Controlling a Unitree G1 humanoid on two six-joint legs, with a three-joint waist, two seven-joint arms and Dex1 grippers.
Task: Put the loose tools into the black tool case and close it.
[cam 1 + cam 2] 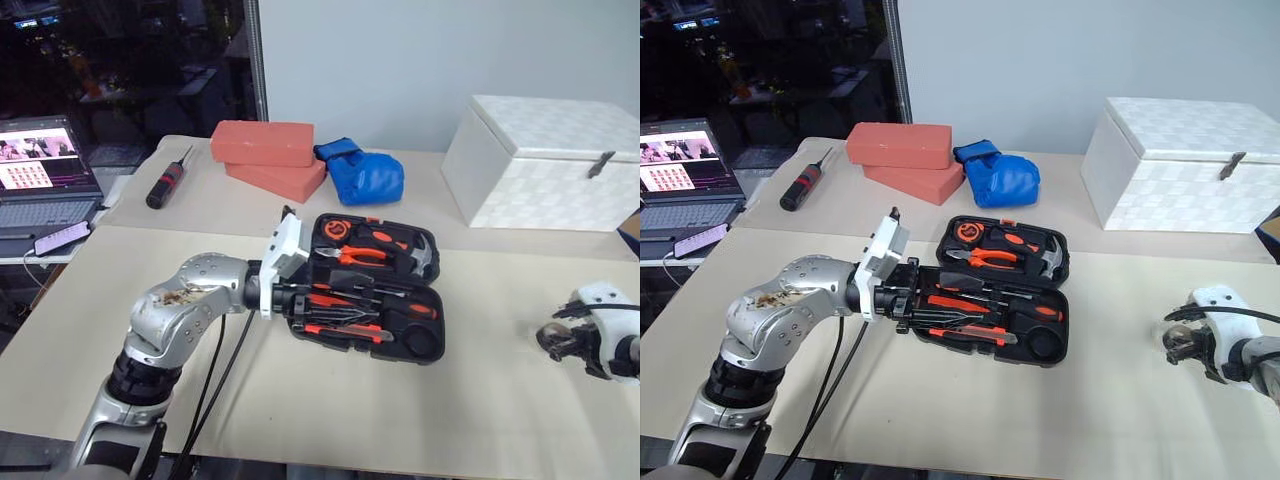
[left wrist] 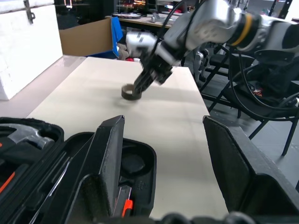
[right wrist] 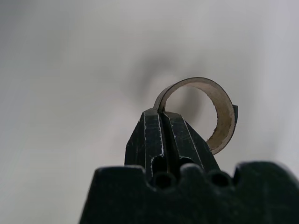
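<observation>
Laptop (image 1: 45, 165) far left, off the work area. Thick black screwdriver (image 1: 167, 180) with the red band lies on the back table, well apart from the case (not one of the loose tools, as I read it). Left gripper (image 1: 292, 300) sits at the near-left edge of the black tool case (image 1: 425, 340), fingers spread, both held well above the tray. Case lies open mid-table, both halves flat, recesses mostly filled with orange-and-black tools: pliers (image 1: 355, 254), hammer (image 1: 420, 255), slim screwdrivers (image 1: 345, 300). Round recess at the near-right corner looks empty. Red bricks (image 1: 265, 150), blue glove (image 1: 362, 175), white box (image 1: 550, 165) behind.

Right gripper (image 2: 148, 80) far right, fingers pinched shut on the wall of a small tape ring (image 3: 212, 112), lifted off or barely on the table (hard to say).

Judgement: packing looks nearly done, no loose orange tool visible on the table; lid closing and latching remain. Latch not made out; some recesses are hidden behind the left gripper.
</observation>
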